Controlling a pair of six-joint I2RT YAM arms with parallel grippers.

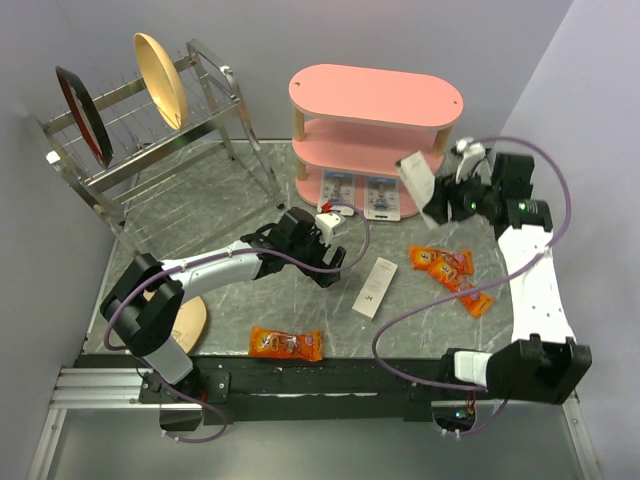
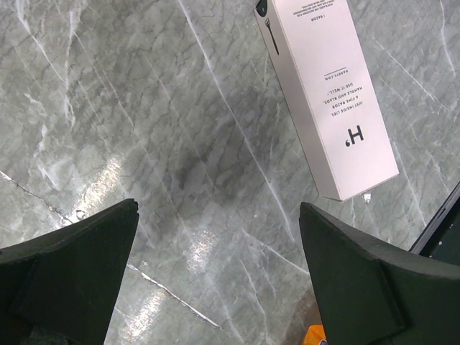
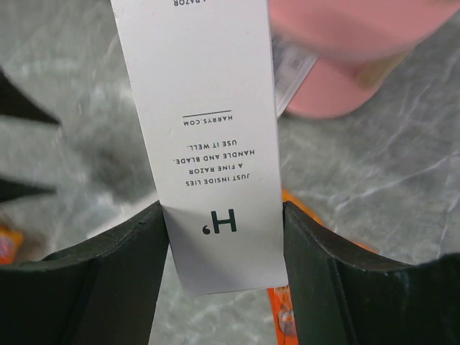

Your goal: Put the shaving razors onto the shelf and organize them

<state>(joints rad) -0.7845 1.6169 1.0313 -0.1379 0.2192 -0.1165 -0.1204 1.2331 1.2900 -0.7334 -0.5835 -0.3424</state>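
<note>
The pink three-tier shelf (image 1: 375,95) stands at the back of the table. Two blue-and-white razor blister packs (image 1: 338,188) (image 1: 382,197) stand side by side against the front of its lowest tier. My right gripper (image 1: 435,205) is shut on a white oblong box (image 1: 415,180) printed "a fine razor", held in the air just right of the packs. In the right wrist view the box (image 3: 201,144) sits between my fingers (image 3: 108,280), with the shelf (image 3: 345,43) blurred behind. My left gripper (image 1: 330,265) is open and empty over bare marble (image 2: 218,208). A second white box (image 1: 372,288) lies just right of it (image 2: 327,93).
A metal wire dish rack (image 1: 150,150) with a yellow plate (image 1: 160,80) and a dark plate (image 1: 82,115) stands at the back left. Orange snack packets lie at the front (image 1: 285,343) and at the right (image 1: 450,272). A wooden disc (image 1: 190,325) lies under my left arm.
</note>
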